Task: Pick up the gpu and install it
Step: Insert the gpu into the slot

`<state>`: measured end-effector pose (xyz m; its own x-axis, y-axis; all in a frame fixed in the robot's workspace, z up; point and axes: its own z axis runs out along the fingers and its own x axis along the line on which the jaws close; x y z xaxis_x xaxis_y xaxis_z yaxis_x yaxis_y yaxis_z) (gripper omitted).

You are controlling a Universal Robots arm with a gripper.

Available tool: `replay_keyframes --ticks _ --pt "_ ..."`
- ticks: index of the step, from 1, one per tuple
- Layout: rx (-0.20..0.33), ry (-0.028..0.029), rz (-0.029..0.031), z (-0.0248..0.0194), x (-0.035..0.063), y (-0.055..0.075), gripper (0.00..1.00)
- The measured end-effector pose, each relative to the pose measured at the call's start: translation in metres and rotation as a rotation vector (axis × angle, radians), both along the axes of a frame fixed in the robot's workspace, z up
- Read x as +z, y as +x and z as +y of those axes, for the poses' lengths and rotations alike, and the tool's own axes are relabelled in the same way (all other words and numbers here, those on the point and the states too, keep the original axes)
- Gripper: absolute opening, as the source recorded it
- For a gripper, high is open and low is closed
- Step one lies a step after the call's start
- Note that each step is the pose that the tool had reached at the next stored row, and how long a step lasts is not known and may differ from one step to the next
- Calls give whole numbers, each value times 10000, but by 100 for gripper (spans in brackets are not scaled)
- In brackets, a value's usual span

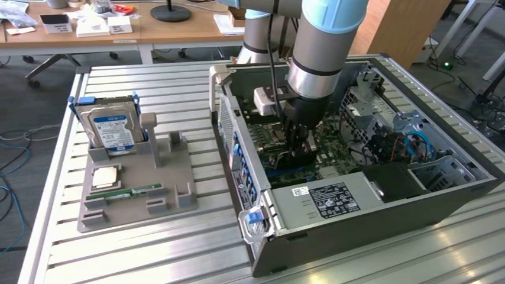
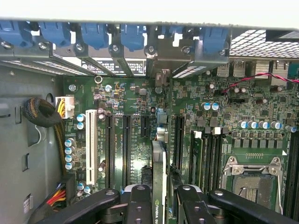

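My gripper reaches down into the open computer case, over the motherboard. In the wrist view the gpu stands edge-on between the black fingers, a thin dark green card with its pale metal bracket end up against the rear slot openings. My gripper is shut on the card. The gpu sits in line with an expansion slot on the motherboard; whether it is seated in the slot I cannot tell.
A grey fixture at the exterior view's left holds a blue-labelled hard drive, a CPU and a memory stick. Inside the case are the power supply, a white slot, blue latches and the CPU socket.
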<state>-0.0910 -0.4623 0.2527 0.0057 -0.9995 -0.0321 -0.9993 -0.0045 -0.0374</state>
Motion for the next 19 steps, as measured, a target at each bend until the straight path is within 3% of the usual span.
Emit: replay_keyframes --ticks 19 --pt "-5 1 1 0 -2 -4 25"
